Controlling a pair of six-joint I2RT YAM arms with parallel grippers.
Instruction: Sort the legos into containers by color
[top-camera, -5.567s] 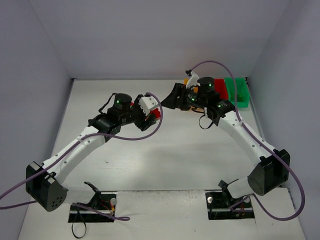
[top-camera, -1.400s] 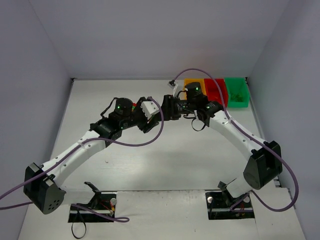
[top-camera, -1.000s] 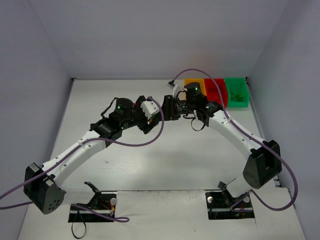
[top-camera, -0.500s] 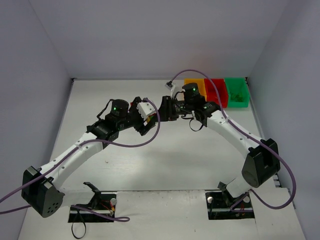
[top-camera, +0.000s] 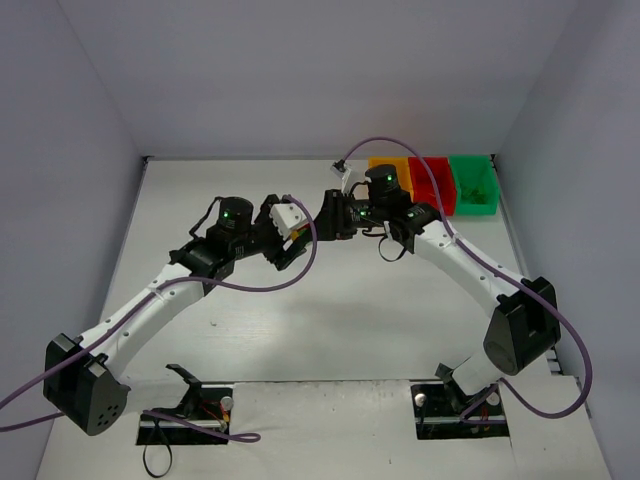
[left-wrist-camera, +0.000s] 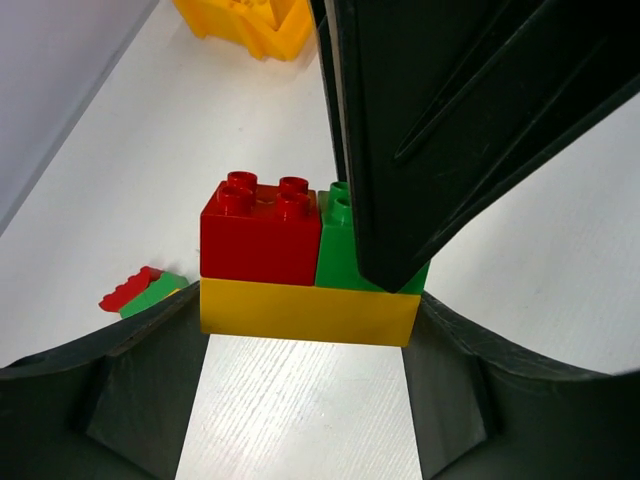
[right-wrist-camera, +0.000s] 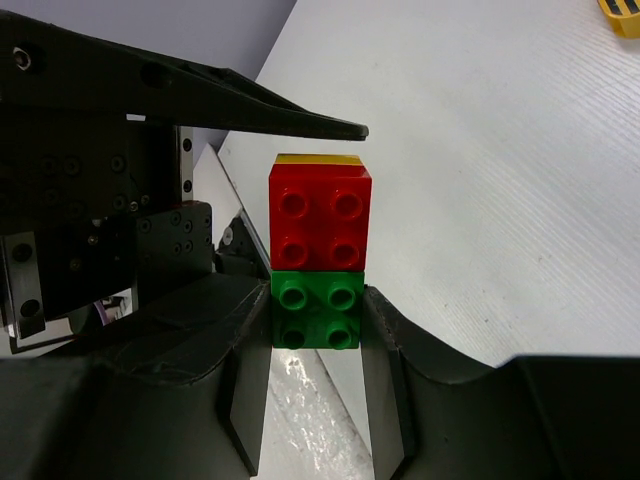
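Spanning the overhead view, a white desk (top-camera: 330, 320) is seen, and over its middle the left arm (top-camera: 150, 300) and right arm (top-camera: 480, 270) are brought nose to nose. At the far right edge three bins are lined up side by side: yellow-orange (top-camera: 385, 163), red (top-camera: 432, 182) and green (top-camera: 472, 185), the first partly hidden by the right arm.

Between the two arms, left of the bins, one stack of legos is gripped from both ends. The left tool (left-wrist-camera: 310, 305) is clamped on the long yellow brick (left-wrist-camera: 305, 315) at the base, one finger pressed against each short end. On that brick a red brick (left-wrist-camera: 262, 235) and a green brick (right-wrist-camera: 317, 310) are seated side by side, touching. The right tool (right-wrist-camera: 317, 295) is closed on the green brick alone, and in the left wrist view one of its fingers (left-wrist-camera: 450, 130) covers most of that brick (only a few studs and a strip of side are shown). The stack is lifted off the desk.

A small loose piece (left-wrist-camera: 140, 293), red beside green, is left lying on the desk nearby.
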